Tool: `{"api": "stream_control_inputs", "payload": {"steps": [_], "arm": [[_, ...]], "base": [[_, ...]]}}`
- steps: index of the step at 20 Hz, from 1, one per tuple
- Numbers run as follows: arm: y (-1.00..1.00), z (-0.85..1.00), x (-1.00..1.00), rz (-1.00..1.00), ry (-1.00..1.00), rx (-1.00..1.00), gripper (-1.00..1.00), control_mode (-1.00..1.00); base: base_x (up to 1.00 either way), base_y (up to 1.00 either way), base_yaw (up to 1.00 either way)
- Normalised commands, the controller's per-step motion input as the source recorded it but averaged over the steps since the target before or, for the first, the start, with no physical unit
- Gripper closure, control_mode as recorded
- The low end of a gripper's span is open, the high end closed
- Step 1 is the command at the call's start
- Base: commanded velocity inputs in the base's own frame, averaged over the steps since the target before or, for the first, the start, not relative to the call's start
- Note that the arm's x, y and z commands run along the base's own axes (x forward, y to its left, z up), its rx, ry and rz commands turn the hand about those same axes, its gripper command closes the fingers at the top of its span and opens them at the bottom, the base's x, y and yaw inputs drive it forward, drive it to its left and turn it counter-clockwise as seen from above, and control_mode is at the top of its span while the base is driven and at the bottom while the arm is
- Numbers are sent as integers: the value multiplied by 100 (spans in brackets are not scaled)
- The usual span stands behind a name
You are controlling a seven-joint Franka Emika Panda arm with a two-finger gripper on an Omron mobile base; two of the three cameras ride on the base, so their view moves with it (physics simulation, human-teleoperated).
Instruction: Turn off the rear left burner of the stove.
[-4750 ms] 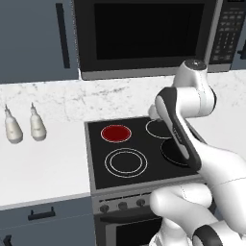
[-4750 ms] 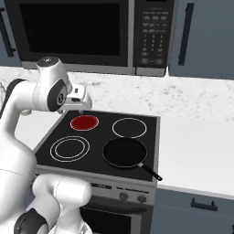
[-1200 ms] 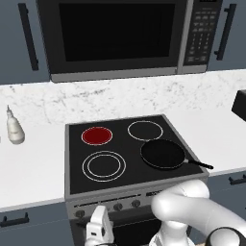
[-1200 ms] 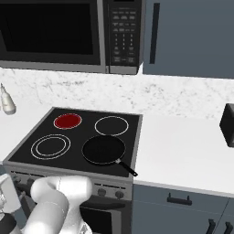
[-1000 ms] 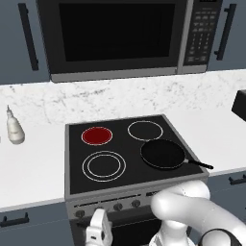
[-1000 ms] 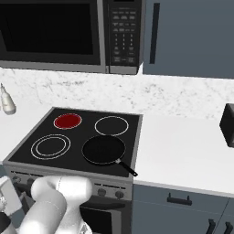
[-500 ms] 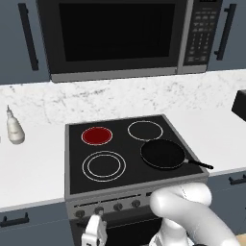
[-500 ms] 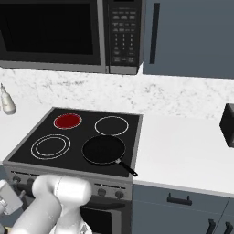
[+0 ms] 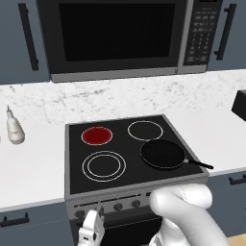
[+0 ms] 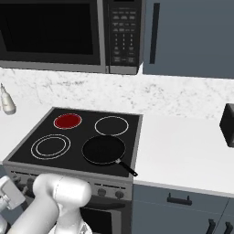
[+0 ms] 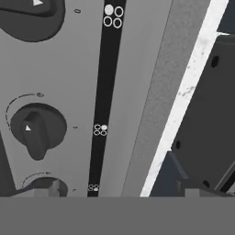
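Note:
The stove (image 9: 121, 154) is a black glass cooktop with a grey front panel (image 9: 126, 197) and a row of dark knobs. Its rear left burner (image 9: 97, 136) (image 10: 67, 121) glows solid red. My gripper (image 9: 92, 227) (image 10: 10, 192) hangs low at the panel's left end, just below the leftmost knobs (image 9: 98, 210). In the hand view the gripper (image 11: 123, 190) is open and faces the panel. A knob with a white arrow (image 11: 36, 131) sits left of centre, with another knob (image 11: 32, 13) above it and a third (image 11: 43, 186) by the left fingertip. Nothing lies between the fingers.
A black frying pan (image 9: 162, 153) (image 10: 103, 149) rests on the front right burner, its handle pointing right. A pale bottle (image 9: 15, 129) stands on the counter left of the stove. The microwave (image 9: 115, 38) hangs above. A dark appliance (image 10: 227, 124) sits at the far right.
The arm came down from above the cooktop to the front panel, and the camera shifted with the base. Over the last second the hand has barely moved at the knobs.

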Motion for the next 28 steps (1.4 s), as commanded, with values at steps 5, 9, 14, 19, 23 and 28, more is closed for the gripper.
{"api": "stream_control_inputs", "payload": {"steps": [5,9,14,19,23,28], "arm": [[0,-24,1,0,0,0,-100,-100],[0,-29,1,0,0,0,-100,-100],[0,-4,23,0,0,0,-100,-100],[0,-4,26,0,0,0,-100,-100],[0,-27,2,0,0,0,-100,-100],[0,-26,2,4,-3,0,-100,-100]], "base": [[0,0,0],[0,0,0],[0,0,0],[0,0,0],[0,0,0],[0,0,0]]}}
